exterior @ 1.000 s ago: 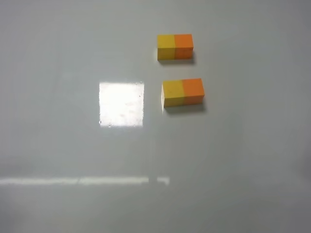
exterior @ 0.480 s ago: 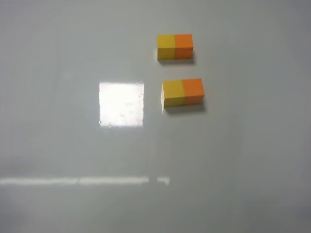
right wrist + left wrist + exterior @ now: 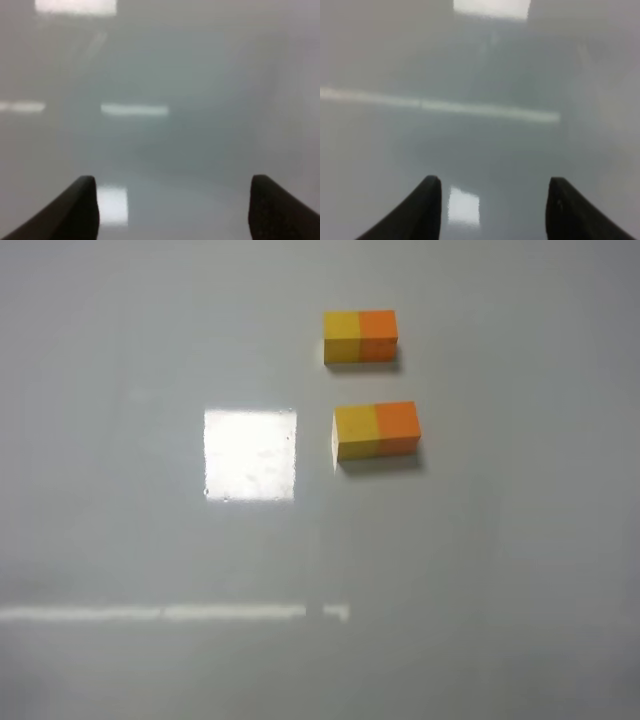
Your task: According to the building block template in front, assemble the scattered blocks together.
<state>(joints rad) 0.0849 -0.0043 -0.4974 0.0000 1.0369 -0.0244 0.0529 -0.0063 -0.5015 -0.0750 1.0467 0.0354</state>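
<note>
Currently, you are looking at two yellow-and-orange bars lying on the grey table (image 3: 120,540) in the exterior high view. The building block template (image 3: 360,336) is sitting farther from the camera, right of centre, with its yellow half to the left and its orange half to the right. Nearer the camera and just right of centre, the yellow block (image 3: 356,432) and the orange block (image 3: 397,427) are resting side by side, faces touching, forming a second bar in the same colour order. That pair is lying near the template but apart from it, with bare table showing between them, and it is sitting turned very slightly relative to the template. A bright square glare patch (image 3: 250,454) is showing on the table just to the left of the pair.

Neither arm is appearing in the exterior high view. In the left wrist view, you are seeing the left gripper (image 3: 493,196) with its dark fingers spread apart and only blurred glossy table between them. In the right wrist view, the right gripper (image 3: 172,196) is showing the same: fingers (image 3: 272,205) standing wide apart, nothing between them. Neither wrist view is showing any block.
</note>
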